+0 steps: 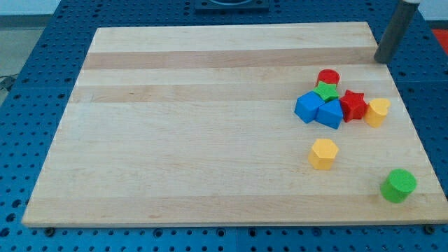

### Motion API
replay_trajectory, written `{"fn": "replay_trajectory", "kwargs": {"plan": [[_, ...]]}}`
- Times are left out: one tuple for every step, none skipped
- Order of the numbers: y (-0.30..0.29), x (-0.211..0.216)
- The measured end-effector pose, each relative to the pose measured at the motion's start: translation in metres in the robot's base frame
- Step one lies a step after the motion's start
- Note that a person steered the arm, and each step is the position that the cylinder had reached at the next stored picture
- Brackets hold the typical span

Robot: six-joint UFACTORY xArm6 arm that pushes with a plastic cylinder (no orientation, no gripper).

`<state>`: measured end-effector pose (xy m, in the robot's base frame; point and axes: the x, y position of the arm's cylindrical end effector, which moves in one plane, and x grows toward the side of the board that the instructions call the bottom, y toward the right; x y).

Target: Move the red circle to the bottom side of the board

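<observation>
Dark grey and slanting, my rod comes down at the far right of the scene, and my tip (381, 60) rests just inside the right edge of the wooden board (210, 126), over the wood. I carry no jaws, so there is no opening or closing to report; my tip touches no block.

The red circle (328, 76) lies to the left of my tip and a little nearer, apart from it, with bare board between us. It is the farthest piece of a tight cluster on the right part of the board. Touching its near side is the green star (326, 91). Below that sit two blue blocks side by side: the left blue block (307, 107) and the right blue block (330, 114), whose exact shapes I cannot make out. Right of the green star is the red star (353, 104), and just beside it, further right, a yellow block (378, 111).

Nearer still, apart from the cluster, stands the yellow hexagon (323, 153). The green circle (399, 185) lies alone near the board's near right corner.
</observation>
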<state>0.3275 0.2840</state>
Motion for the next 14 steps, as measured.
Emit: {"fn": "replay_trajectory", "kwargs": {"plan": [[-0.004, 0.007], [-0.037, 0.011], [-0.042, 0.011], [-0.066, 0.012], [-0.066, 0.012], [-0.069, 0.033], [-0.069, 0.037], [-0.073, 0.036], [-0.104, 0.035], [-0.131, 0.035], [-0.160, 0.037], [-0.187, 0.041], [-0.213, 0.050], [-0.242, 0.069]]}}
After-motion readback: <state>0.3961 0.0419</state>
